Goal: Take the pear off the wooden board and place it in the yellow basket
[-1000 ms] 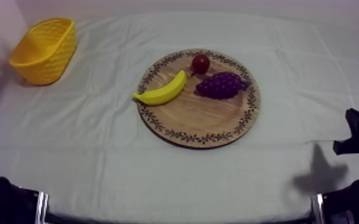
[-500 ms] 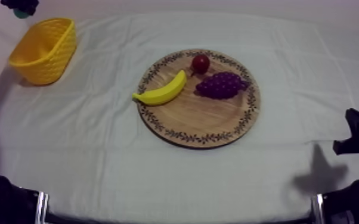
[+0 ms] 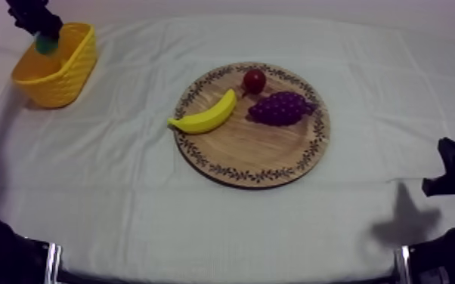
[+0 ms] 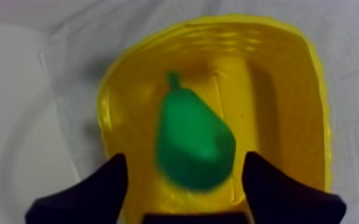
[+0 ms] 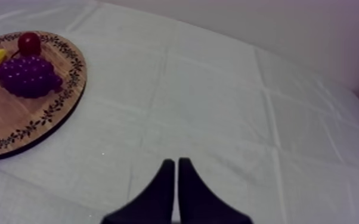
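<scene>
Left gripper [image 4: 185, 159]: my fingers spread wide, touching nothing. Pear [image 4: 194, 143]: between them, clear of both, within the yellow basket [image 4: 289, 89] rim; lying or airborne, cannot tell. Right gripper [image 5: 176, 162]: fingers pressed together, empty, over cloth [image 5: 229, 107]. Farther: wooden board [image 5: 15, 128] bearing grapes [image 5: 27, 76] and small red fruit [image 5: 29, 43]. Top view: whole banana [image 3: 204, 115] on board.

Tally: one round wooden board with patterned rim [image 3: 253, 149]; one yellow basket [image 3: 66, 72]; one green toy pear [image 4: 194, 142]; one yellow toy banana [image 3: 204, 115]; one purple bunch of grapes [image 3: 280, 108]; one small red fruit [image 3: 254, 80].
</scene>
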